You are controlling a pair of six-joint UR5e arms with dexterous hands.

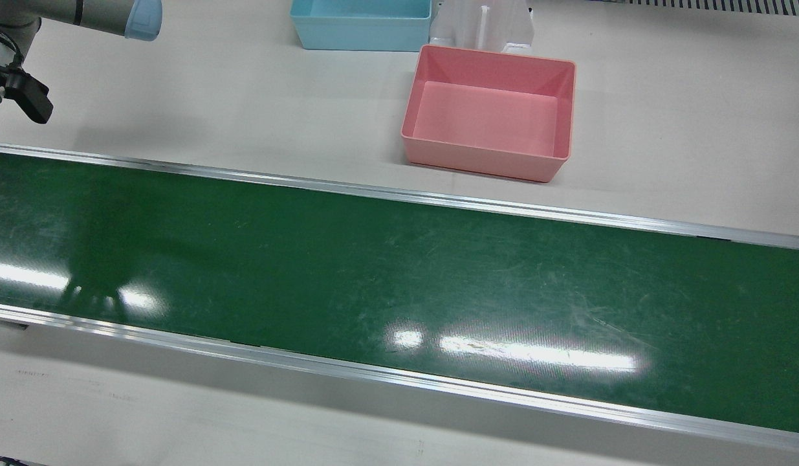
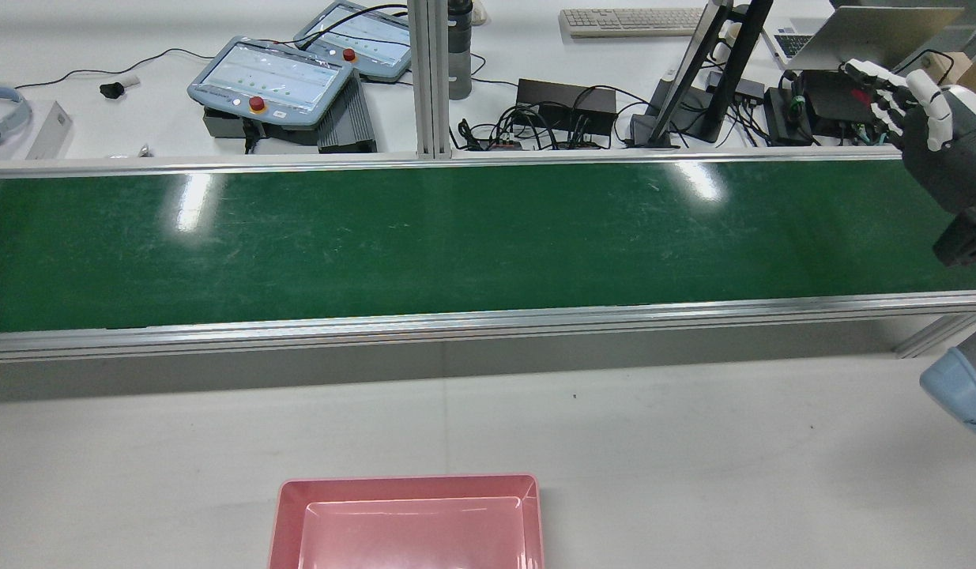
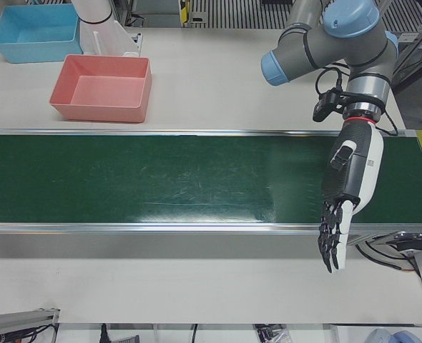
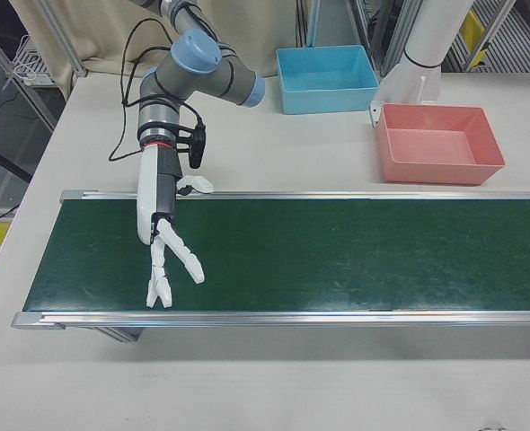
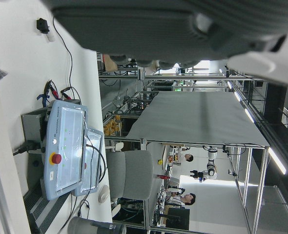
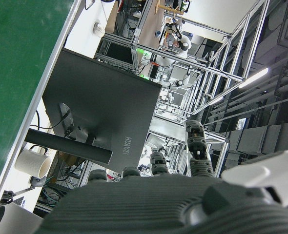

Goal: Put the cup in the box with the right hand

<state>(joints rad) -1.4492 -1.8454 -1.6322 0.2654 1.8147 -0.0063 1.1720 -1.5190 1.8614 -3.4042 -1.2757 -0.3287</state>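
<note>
No cup shows on the green belt in any view. The pink box stands open and empty on the white table behind the belt; it also shows in the right-front view and the rear view. My right hand hangs open over the belt's end, fingers spread and pointing out roughly level, holding nothing. It also shows at the right edge of the rear view. My left hand is open and empty over the belt's other end, fingers straight.
A blue box stands behind the pink one, beside a white pedestal. Silver rails edge the belt. Beyond the belt lie teach pendants, cables and a monitor stand. A white mug sits on that desk.
</note>
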